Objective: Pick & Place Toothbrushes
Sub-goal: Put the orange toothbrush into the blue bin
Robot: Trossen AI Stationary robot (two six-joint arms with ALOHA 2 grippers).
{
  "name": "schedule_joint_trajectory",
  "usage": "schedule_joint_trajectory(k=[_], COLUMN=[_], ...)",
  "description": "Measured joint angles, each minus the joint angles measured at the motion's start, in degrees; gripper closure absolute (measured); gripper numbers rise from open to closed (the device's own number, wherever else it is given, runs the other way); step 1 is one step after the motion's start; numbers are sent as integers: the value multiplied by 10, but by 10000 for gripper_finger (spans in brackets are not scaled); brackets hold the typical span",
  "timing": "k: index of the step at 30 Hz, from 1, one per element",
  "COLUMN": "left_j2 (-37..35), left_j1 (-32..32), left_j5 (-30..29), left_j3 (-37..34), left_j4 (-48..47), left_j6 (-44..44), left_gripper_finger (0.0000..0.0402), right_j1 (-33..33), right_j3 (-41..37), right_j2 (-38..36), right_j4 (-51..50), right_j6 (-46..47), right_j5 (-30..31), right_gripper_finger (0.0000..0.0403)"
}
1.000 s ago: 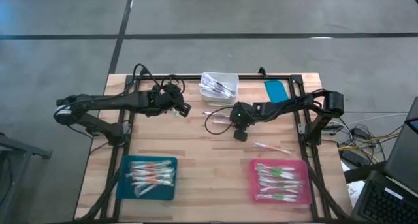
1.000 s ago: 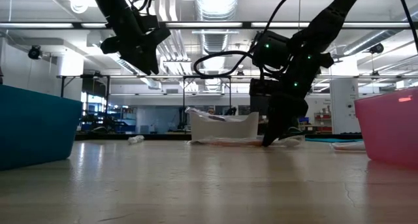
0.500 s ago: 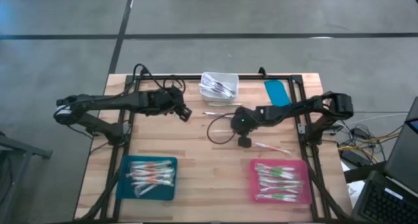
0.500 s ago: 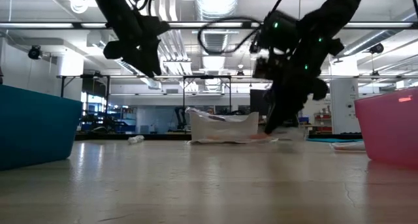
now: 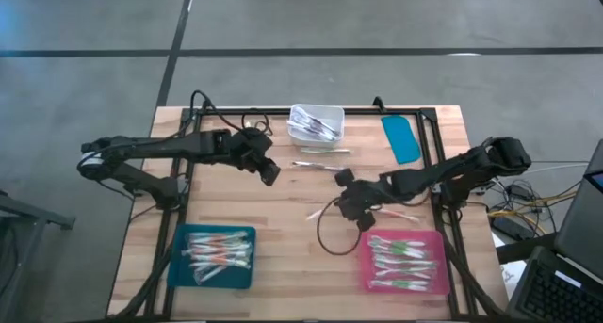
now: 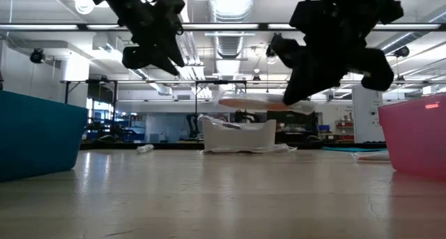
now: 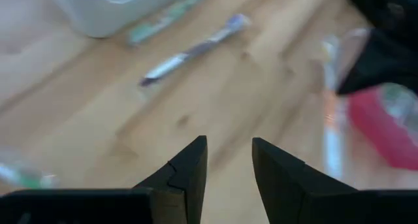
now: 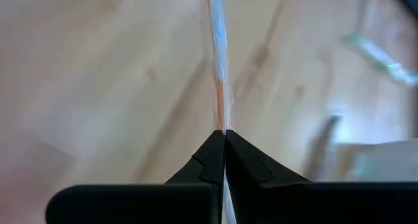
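One toothbrush [image 8: 218,67], thin and clear with an orange streak, is pinched between the closed fingers [image 8: 215,160] of the right arm and hangs level above the tabletop [image 5: 283,210]. Two more lie loose just in front of the white bin [image 5: 317,122]; one of them [image 7: 194,49] is whitish with a purple tip. Another [image 5: 398,213] lies beside the pink tray [image 5: 366,263]. A heap with green accents [image 5: 400,262] fills that tray, a heap with orange accents [image 5: 217,254] fills the teal tray [image 5: 177,266], and a bundle [image 5: 314,125] sits in the bin.
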Motion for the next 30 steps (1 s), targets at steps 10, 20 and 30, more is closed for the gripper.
schedule_joint_trajectory(k=[10, 20, 30], left_j2=[0, 53, 150], left_j1=[0, -4, -7], left_j5=[94, 283, 412], left_j3=[0, -30, -34], left_j4=[44, 172, 302], left_j6=[-45, -152, -219], left_gripper_finger=[275, 275, 274], right_j1=[55, 77, 86], right_j3=[1, 1, -1], right_j2=[0, 2, 3], right_j4=[55, 177, 186], right_j6=[-93, -208, -216], right_j5=[192, 221, 238], right_gripper_finger=[395, 395, 395])
